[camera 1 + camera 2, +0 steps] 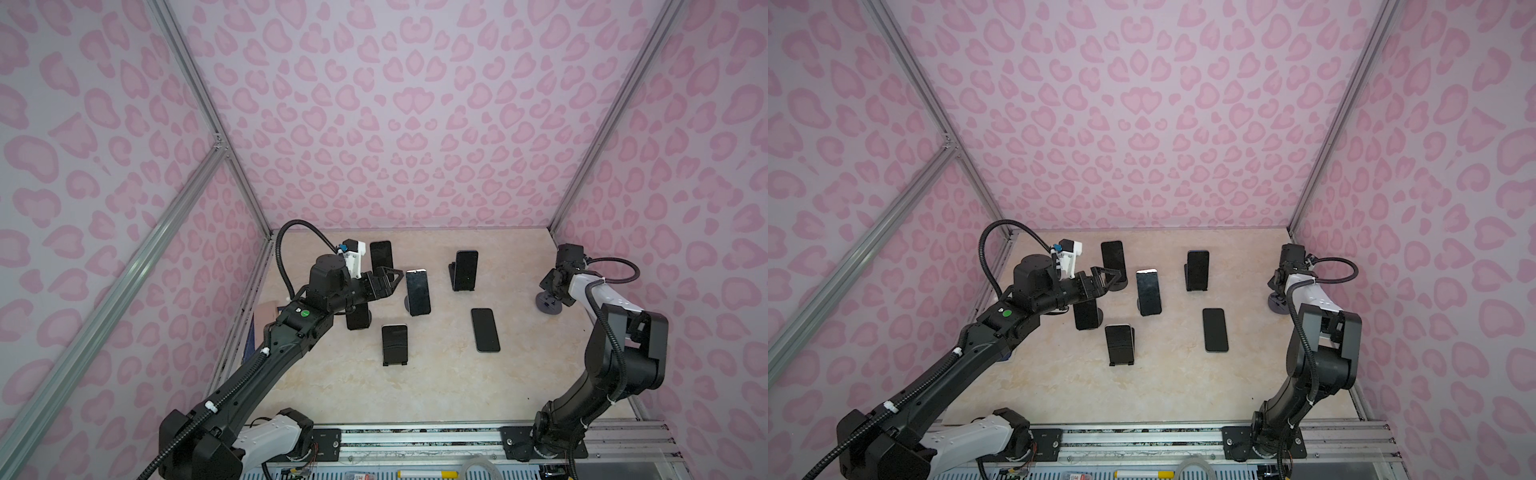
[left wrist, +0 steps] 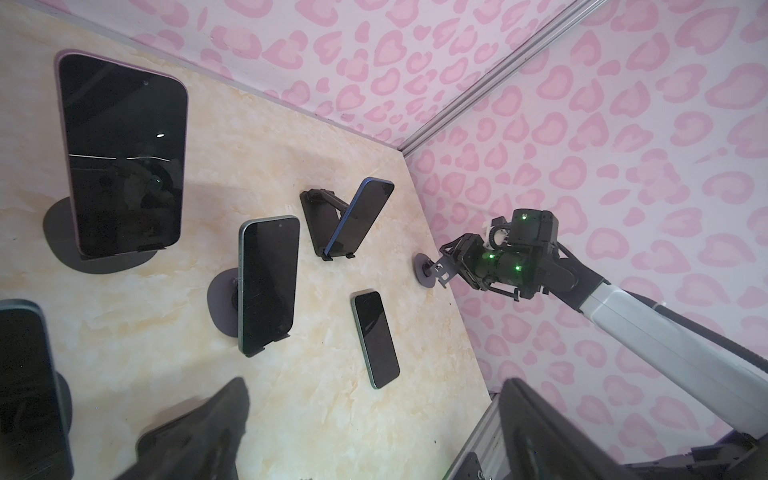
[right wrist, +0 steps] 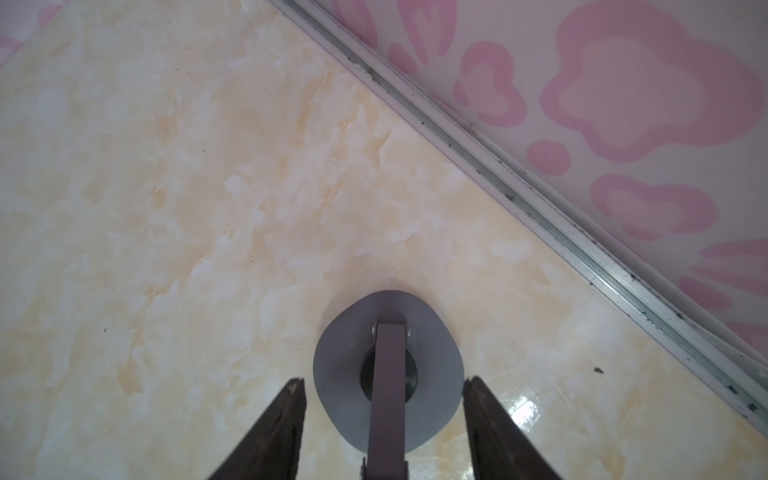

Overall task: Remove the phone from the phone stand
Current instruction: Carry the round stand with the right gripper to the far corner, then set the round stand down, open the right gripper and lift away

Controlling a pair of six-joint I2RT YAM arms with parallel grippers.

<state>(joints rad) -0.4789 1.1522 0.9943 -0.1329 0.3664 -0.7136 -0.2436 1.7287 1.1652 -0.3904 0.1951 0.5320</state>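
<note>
Several dark phones lean on stands on the marble table [image 1: 436, 386]: one at the back left [image 1: 381, 257], one in the middle on a round base [image 1: 417, 293], one on a black folding stand [image 1: 466, 270], one near the front [image 1: 395, 344]. My left gripper [image 1: 392, 280] hovers open and empty between the back-left phone [image 2: 124, 158] and the middle phone [image 2: 268, 286]. Another phone [image 1: 359, 320] is partly hidden under that arm. My right gripper [image 1: 552, 291] is half open around an empty grey phone stand [image 3: 345, 374] by the right wall, its fingers [image 3: 291, 415] either side of the stem.
One phone [image 1: 485, 330] lies flat on the table right of centre. Pink patterned walls close in the back and both sides. An aluminium rail [image 1: 415, 436] carrying both arm bases runs along the front edge. A tan object [image 1: 266, 309] lies at the table's left edge.
</note>
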